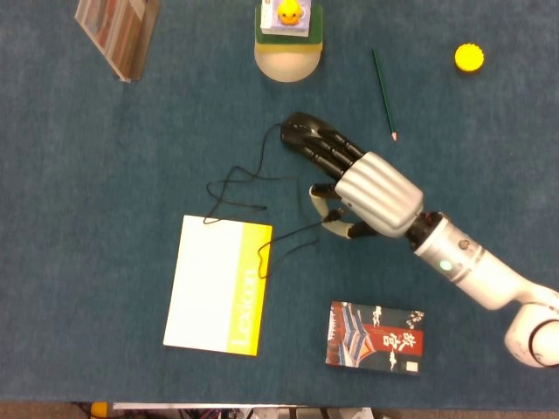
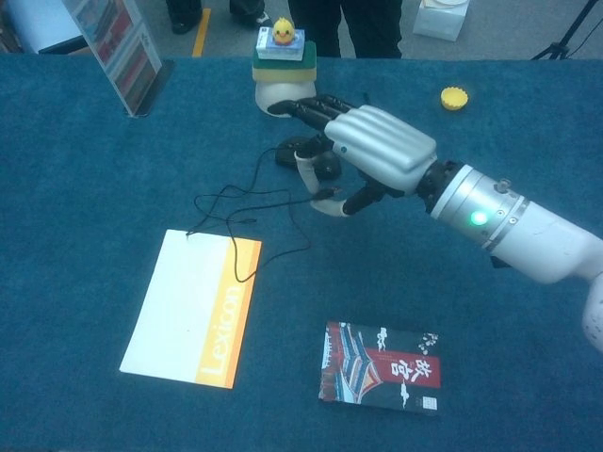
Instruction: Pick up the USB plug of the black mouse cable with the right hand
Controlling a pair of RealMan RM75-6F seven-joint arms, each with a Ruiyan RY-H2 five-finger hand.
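Right hand [image 2: 372, 151] pinches USB plug [image 2: 325, 195]; cable [image 1: 262, 188] trails to mouse [image 2: 300, 151]

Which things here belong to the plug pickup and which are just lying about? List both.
Job:
right hand, raised, pinching the plug
cable, trailing from it
mouse

Lying about:
Lexicon booklet
dark book
pencil
yellow cap
duck on a bowl
stand
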